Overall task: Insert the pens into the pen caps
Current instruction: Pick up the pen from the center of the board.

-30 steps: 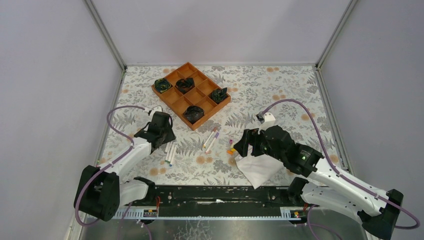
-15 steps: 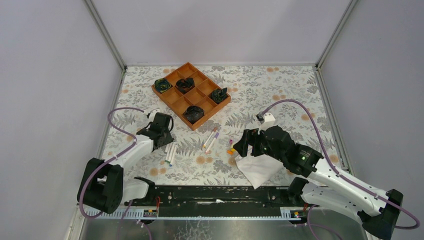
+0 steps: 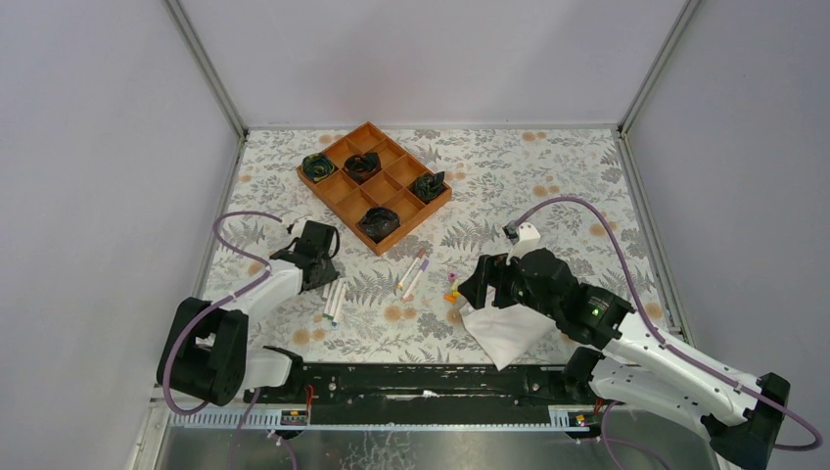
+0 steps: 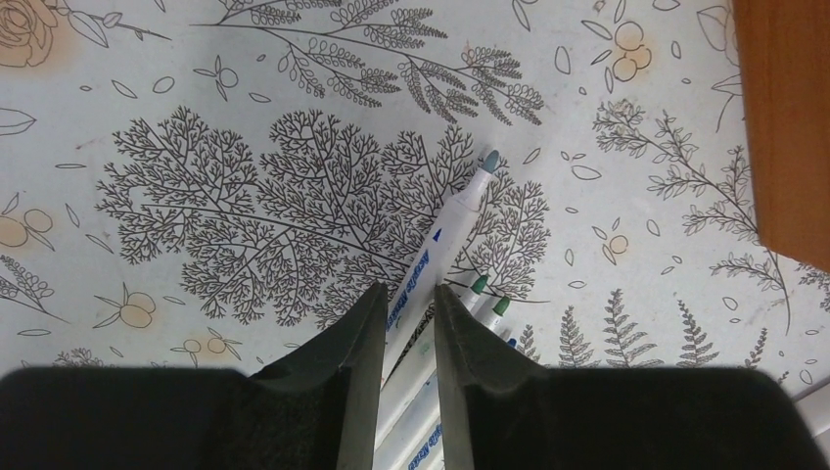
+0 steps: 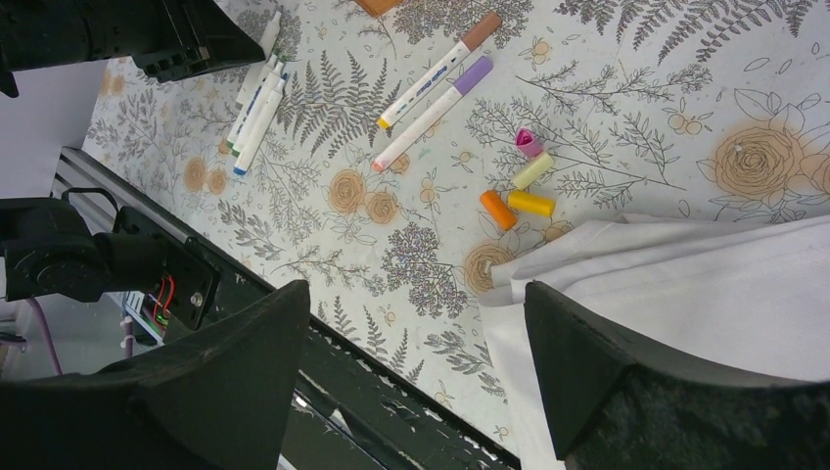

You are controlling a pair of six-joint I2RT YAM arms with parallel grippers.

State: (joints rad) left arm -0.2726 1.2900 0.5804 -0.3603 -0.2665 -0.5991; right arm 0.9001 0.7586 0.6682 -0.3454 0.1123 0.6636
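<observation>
Four white pens [image 3: 333,299] lie side by side on the floral table. My left gripper [image 3: 319,268] is low over their far ends. In the left wrist view its fingers [image 4: 364,323] stand narrowly apart around the barrel of one pen [image 4: 445,223] with a grey-blue tip, and green-tipped pens [image 4: 480,285] lie beside it. Two more pens [image 3: 413,272], capped brown [image 5: 482,29] and purple [image 5: 474,74], lie mid-table. Loose caps lie near the cloth: pink [image 5: 529,143], pale yellow [image 5: 533,169], orange [image 5: 497,210] and yellow [image 5: 530,203]. My right gripper [image 5: 413,294] is open and empty above them.
A wooden compartment tray [image 3: 338,191] with dark objects in some cells stands at the back. A folded white cloth [image 3: 504,331] lies under my right gripper, by the caps. The black rail [image 3: 421,377] runs along the near table edge.
My left arm's lower links have swung in towards the table while its gripper stays over the far ends of the pens. The right arm has barely moved.
</observation>
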